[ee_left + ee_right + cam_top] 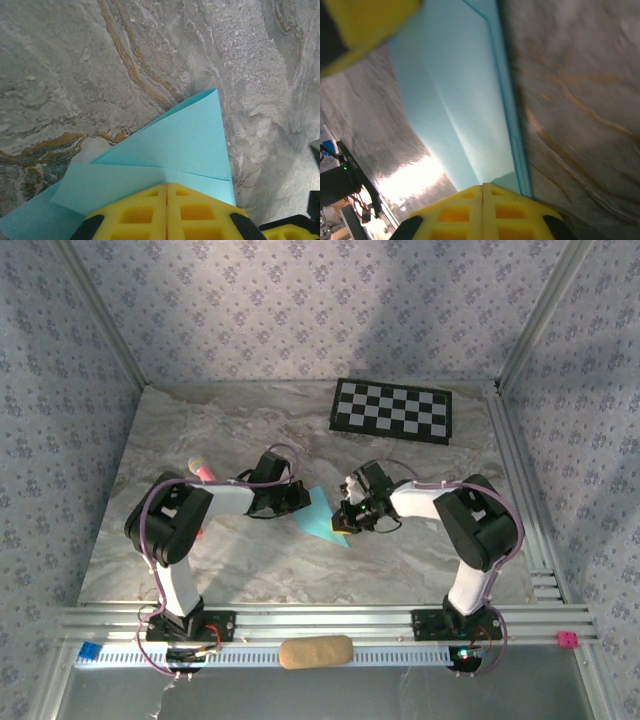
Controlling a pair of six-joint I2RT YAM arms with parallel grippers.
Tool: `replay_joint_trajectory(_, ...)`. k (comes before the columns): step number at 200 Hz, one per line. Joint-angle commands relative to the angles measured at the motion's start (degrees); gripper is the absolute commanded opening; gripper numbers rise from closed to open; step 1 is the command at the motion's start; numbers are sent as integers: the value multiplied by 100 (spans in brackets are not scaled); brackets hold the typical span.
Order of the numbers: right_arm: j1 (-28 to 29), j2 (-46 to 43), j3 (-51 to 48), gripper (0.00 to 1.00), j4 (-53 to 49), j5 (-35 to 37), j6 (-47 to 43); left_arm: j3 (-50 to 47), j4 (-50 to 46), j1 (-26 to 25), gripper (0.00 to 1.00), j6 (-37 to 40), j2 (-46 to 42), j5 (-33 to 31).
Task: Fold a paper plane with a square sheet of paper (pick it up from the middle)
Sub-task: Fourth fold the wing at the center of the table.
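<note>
Your left tool (167, 187) is fully closed, yellow tips down on the folded blue paper (185, 135); pinching or just pressing, you can't tell | right tool (483, 189) closed too; its tips meet the paper's edge | paper lies on the marble surface (75, 65) between both tools, creased to a point

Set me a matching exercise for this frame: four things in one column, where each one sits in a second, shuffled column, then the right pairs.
Things
1. light blue paper
2. checkerboard mat
3. pink marker pen
4. tan oblong pad

Places
A. far right of the table
B. on the near rail, about midway along it
C. between the shut left gripper and the shut right gripper, touching both
D. left half of the table

Pairs: 1-C, 2-A, 3-D, 4-B
</note>
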Motion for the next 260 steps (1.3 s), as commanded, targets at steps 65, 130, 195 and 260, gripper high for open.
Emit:
replay_joint_trajectory(65, 48, 145, -407, 0, 52, 351, -1, 332, -924, -223, 20, 223, -864, -532)
replay_joint_trajectory(130, 41, 130, -482, 0, 86, 493, 60, 260, -293, -670, 14, -162, -158, 7)
replay_joint_trajectory(195, 18, 159, -633, 0, 74, 614, 34, -43, -189, -72, 14, 166, 78, -89)
replay_joint_trajectory(260, 31, 147, -665, 0, 91, 605, 30, 32, -526, 899, 14, 885, 37, 14)
